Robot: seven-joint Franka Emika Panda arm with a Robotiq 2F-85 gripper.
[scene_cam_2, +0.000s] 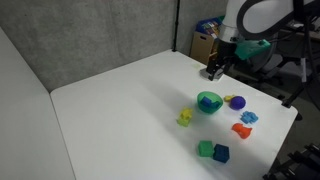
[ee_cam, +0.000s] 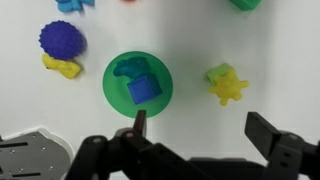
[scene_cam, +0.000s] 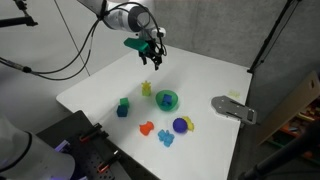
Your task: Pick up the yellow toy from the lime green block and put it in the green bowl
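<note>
High above the white table, the gripper is held wide open and empty, its two fingers spread apart at the bottom of the wrist view. The approach is judged to be the step in hand, since nothing is grasped yet. The yellow toy is seen resting on the lime green block, just beside the green bowl. For the next move, the gripper would need to be centred over the toy, lowered, and closed on it alone, so that the block is not taken along. The bowl is already occupied by a blue block and a teal piece. Farther off, a purple ball is touched by a yellow piece, and a grey metal plate lies near the table edge. None of these is judged to block the descent, though the bowl's rim is close.
</note>
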